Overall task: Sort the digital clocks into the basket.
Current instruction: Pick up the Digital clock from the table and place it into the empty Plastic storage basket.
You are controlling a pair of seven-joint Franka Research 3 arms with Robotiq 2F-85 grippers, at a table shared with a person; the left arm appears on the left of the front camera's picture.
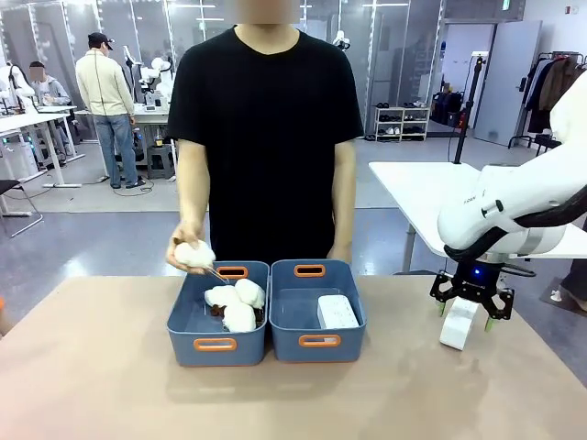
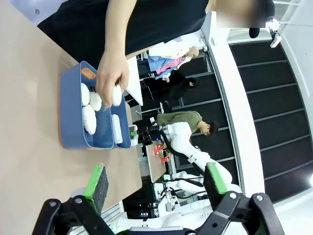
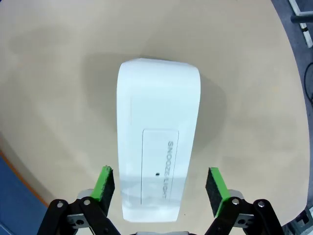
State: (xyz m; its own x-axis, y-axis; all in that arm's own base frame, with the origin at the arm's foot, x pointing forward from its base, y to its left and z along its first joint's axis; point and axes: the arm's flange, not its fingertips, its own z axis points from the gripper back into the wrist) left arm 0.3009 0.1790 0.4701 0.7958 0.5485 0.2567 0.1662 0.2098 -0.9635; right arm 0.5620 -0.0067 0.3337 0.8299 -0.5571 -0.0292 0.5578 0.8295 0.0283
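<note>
We are seeing the right gripper [image 1: 467,319] hanging low over the right end of the table [image 1: 110,385], well apart from the bins. Its jaws are standing wide, one green pad [image 3: 105,183] on each side of the loose clock [image 3: 157,147], with a clear gap on both sides, so we are recording no grip. The loose clock is resting on the tabletop on its long base, and its snooze panel is facing the wrist camera.

The stored clock [image 1: 337,312] is lying flat inside the basket [image 1: 316,353], the right-hand one of two bins sitting side by side at mid-table.

The neighbouring bin [image 1: 215,357] is holding several plush toys [image 1: 236,304]. The person's hand [image 1: 188,252] is holding one more at its far left corner.

We are noting the left gripper [image 2: 156,181] spread wide and empty, raised off the table and facing the bins.
</note>
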